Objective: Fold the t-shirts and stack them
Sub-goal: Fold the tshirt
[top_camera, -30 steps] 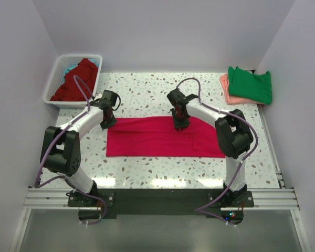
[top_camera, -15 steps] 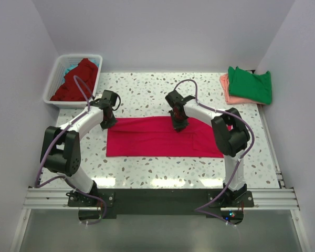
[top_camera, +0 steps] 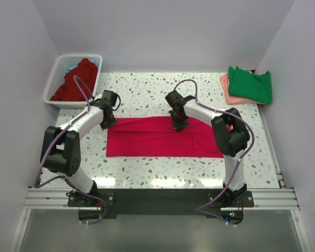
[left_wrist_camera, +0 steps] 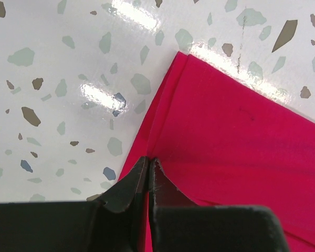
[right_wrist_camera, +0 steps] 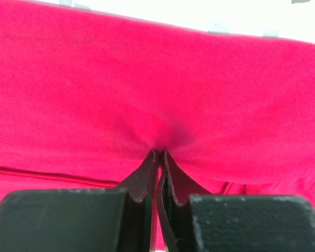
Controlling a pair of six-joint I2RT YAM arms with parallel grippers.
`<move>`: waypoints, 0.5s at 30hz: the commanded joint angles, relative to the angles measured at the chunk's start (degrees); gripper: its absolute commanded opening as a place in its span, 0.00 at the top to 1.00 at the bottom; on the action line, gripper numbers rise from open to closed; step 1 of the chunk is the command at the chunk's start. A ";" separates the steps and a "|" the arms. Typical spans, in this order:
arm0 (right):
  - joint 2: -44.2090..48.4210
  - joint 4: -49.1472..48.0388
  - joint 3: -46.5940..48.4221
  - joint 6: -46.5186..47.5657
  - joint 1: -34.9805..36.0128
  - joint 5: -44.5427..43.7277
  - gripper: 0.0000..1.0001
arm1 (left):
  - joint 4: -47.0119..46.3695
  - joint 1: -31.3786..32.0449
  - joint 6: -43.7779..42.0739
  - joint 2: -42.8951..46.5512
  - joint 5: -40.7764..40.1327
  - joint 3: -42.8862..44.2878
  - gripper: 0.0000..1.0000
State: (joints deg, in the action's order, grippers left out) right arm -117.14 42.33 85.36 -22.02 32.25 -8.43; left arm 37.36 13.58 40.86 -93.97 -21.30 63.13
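Item: crimson-pink t-shirt (top_camera: pixel 157 144), flat band on speckled surface (top_camera: pixel 147 94); left hand (left_wrist_camera: pixel 148 165) pinching its far-left corner, right hand (right_wrist_camera: pixel 160 155) nipping the folded layer's inner edge mid-span, presumably for a paired fold nearward.

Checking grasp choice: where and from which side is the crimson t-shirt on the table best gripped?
Probably along its folded layer's inner edge, from above: the crimson t-shirt lies flat as a wide strip, so only thin edges and corners pinch. The left gripper is shut on it by the far-left corner, the right gripper near that edge's middle.
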 commanded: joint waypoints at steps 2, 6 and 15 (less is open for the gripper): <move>1.13 1.97 0.15 0.49 0.01 -3.09 0.93 | 0.60 0.13 -0.17 2.30 -2.34 0.67 0.98; 0.95 1.97 0.51 0.49 0.01 -3.00 0.93 | 0.78 0.13 0.01 2.39 -2.52 0.67 0.98; 2.53 2.85 1.30 0.49 0.01 -3.70 1.00 | 1.66 0.13 0.97 3.01 -3.75 0.59 0.98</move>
State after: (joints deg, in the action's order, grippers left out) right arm -117.05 42.63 85.38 -22.02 32.38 -9.10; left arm 37.93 13.58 40.95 -93.34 -21.91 63.13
